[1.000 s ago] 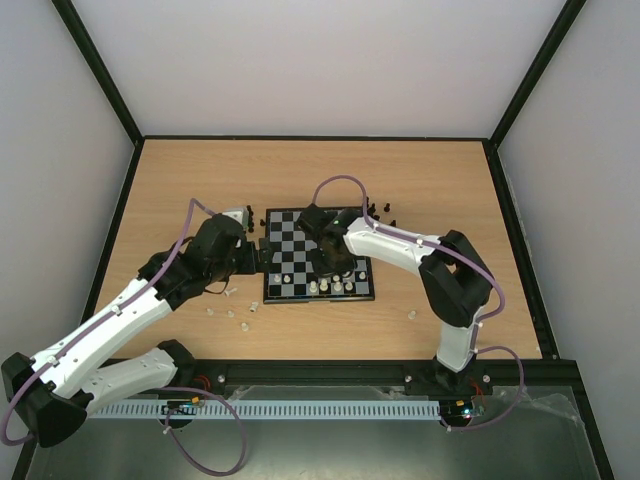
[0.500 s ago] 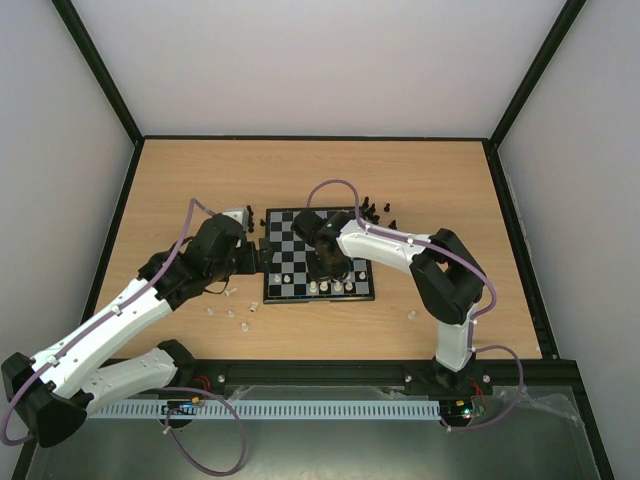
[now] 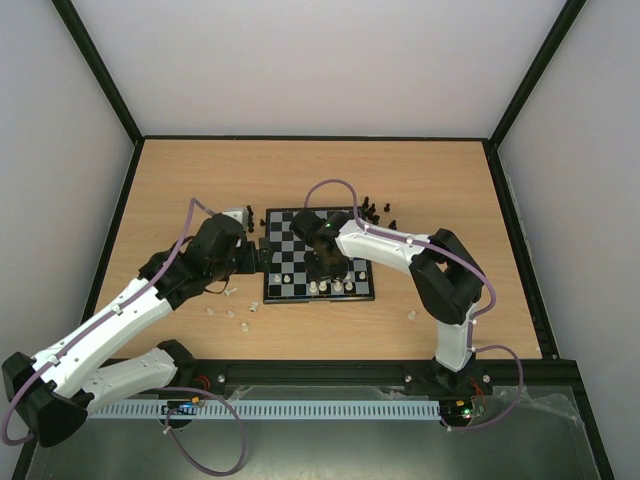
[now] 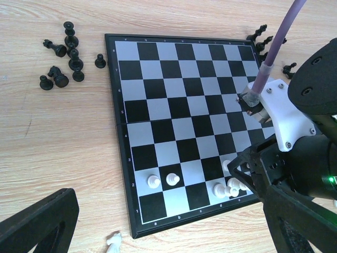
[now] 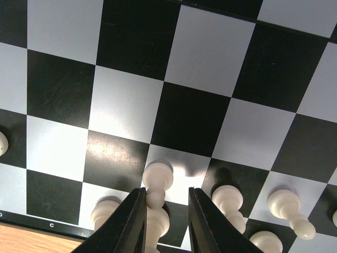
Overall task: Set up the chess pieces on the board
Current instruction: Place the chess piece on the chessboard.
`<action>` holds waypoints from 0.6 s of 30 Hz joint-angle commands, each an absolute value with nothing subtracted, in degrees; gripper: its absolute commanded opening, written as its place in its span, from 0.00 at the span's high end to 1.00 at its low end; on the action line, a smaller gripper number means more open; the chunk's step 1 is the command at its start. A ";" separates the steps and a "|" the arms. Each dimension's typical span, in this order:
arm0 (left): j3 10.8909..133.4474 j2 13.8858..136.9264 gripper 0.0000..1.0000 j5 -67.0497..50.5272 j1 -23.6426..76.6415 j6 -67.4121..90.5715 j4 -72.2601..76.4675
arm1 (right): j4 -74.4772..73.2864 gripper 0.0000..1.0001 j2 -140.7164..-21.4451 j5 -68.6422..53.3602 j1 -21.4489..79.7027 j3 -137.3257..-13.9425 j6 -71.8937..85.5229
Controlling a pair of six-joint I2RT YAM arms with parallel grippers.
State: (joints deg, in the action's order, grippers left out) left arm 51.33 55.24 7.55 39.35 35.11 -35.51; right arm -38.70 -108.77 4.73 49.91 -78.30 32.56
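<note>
The board [image 3: 290, 235] lies mid-table, and also shows in the left wrist view [image 4: 174, 105] and the right wrist view [image 5: 126, 52]. Several white pieces [image 4: 172, 179] stand on its two near rows. My right gripper [image 3: 325, 265] hangs low over those rows. Its fingers [image 5: 131, 221] stand slightly apart around a white pawn [image 5: 158, 176]. The pawn stands on a pale square and its head touches the left finger. My left gripper [image 3: 255, 255] is wide open and empty at the board's left edge, its fingertips at the bottom left and bottom right of the wrist view [image 4: 168, 232].
Black pieces lie off the board at its far left [image 4: 63, 58] and far right [image 3: 375, 210]. Loose white pieces lie on the wood near the front left [image 3: 230, 310] and front right [image 3: 412, 315]. More white pawns [image 5: 227, 197] stand close beside the right gripper's fingers.
My right gripper has shifted a little to the left over the board's near rows. The left arm has not moved.
</note>
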 commanded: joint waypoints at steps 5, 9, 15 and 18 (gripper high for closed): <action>50.39 55.80 0.01 8.04 38.94 35.70 -35.95 | -41.01 0.77 -108.81 4.77 50.30 -78.85 31.67; 50.27 56.36 0.01 7.76 38.94 36.18 -35.45 | -41.29 0.77 -108.85 5.89 50.29 -79.32 31.15; 50.12 56.43 0.01 7.36 38.94 36.45 -35.20 | -41.86 0.82 -109.54 7.18 50.28 -79.45 31.11; 50.16 56.25 0.01 7.30 38.94 36.47 -35.15 | -42.01 0.83 -109.24 7.56 50.29 -79.41 31.20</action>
